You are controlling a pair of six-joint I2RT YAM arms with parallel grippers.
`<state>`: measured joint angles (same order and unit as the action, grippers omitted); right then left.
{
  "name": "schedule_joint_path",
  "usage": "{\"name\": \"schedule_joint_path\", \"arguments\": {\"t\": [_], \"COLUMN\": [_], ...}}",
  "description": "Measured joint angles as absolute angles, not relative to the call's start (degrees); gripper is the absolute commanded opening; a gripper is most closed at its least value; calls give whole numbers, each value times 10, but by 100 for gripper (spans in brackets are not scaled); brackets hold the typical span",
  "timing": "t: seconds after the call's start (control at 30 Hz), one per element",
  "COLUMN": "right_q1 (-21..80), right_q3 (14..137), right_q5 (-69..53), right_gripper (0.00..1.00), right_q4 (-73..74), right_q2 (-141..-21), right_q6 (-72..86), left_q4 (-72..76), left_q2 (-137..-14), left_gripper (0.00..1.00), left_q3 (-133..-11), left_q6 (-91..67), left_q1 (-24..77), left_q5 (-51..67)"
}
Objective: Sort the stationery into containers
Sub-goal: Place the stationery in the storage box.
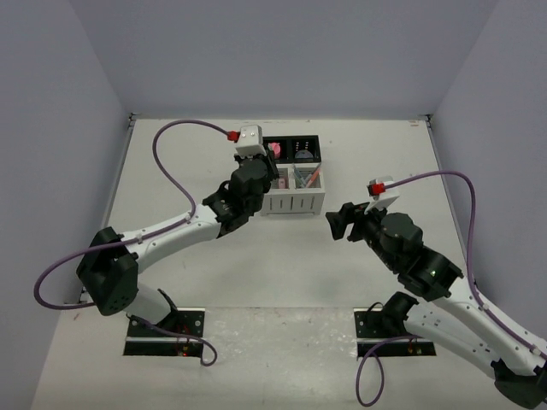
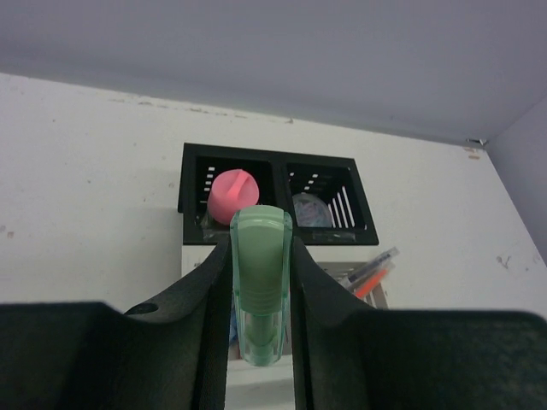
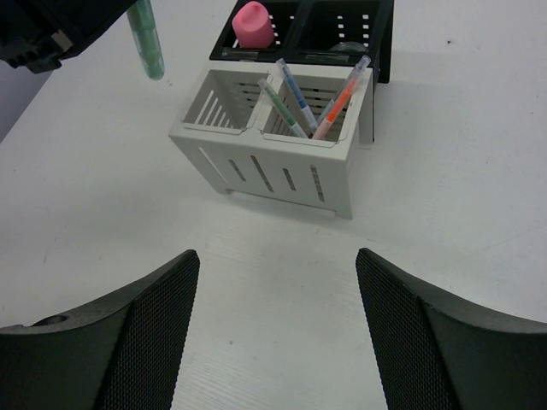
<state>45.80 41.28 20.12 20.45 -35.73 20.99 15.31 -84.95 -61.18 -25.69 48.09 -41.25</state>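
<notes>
1. Right gripper (image 3: 278, 269) sat nearest, fingers apart and empty, facing the organizer (image 3: 282, 175).
2. Left gripper (image 2: 261, 248) was clamped along the green marker (image 3: 147, 43), which hung near upright just above the near-left white bin (image 3: 220, 101).
3. Light, stiff, slick plastic, I judged; a mid-barrel hold suits it, though it could swivel.
4. Pens (image 3: 303, 102) leaned in the near-right bin; farther back, the pink eraser (image 3: 253, 24) and the puck (image 2: 309, 209) sat in the black bins.
</notes>
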Motion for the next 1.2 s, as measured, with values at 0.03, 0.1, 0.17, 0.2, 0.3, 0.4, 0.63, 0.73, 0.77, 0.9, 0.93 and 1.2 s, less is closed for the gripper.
{"name": "schedule_joint_path", "arguments": {"t": [0.03, 0.1, 0.17, 0.2, 0.3, 0.4, 0.63, 0.73, 0.77, 0.9, 0.93, 1.2], "right_q1": [458, 458, 458, 458, 458, 458, 458, 458, 458, 458, 458, 458], "right_q3": [412, 411, 411, 411, 411, 411, 411, 411, 411, 411, 411, 411], "right_q5": [201, 201, 201, 201, 201, 201, 201, 201, 201, 200, 200, 199], "right_gripper": [76, 77, 77, 77, 77, 77, 77, 77, 78, 78, 78, 79], "right_q4": [204, 204, 204, 204, 203, 203, 202, 202, 202, 202, 202, 201], "right_q2": [-357, -357, -357, -357, -358, -359, -363, -369, -371, -372, -372, -380], "right_q6": [210, 210, 210, 210, 210, 210, 210, 210, 210, 210, 210, 210], "left_q4": [167, 194, 219, 229, 257, 271, 305, 316, 317, 334, 335, 315], "left_q2": [-856, -870, -882, -888, -909, -928, -952, -962, -963, -960, -959, -867], "left_gripper": [3, 7, 7, 7, 7, 11, 21, 37, 50, 78, 80, 100], "left_q3": [-611, -611, -611, -610, -610, -605, -549, -538, -535, -517, -513, -472], "left_q6": [-254, -247, -242, -241, -243, -249, -278, -288, -293, -313, -316, -322], "left_q1": [476, 467, 462, 460, 449, 437, 428, 428, 428, 428, 428, 437], "left_q5": [-409, -406, -406, -405, -390, -377, -349, -335, -330, -308, -304, -292]}}
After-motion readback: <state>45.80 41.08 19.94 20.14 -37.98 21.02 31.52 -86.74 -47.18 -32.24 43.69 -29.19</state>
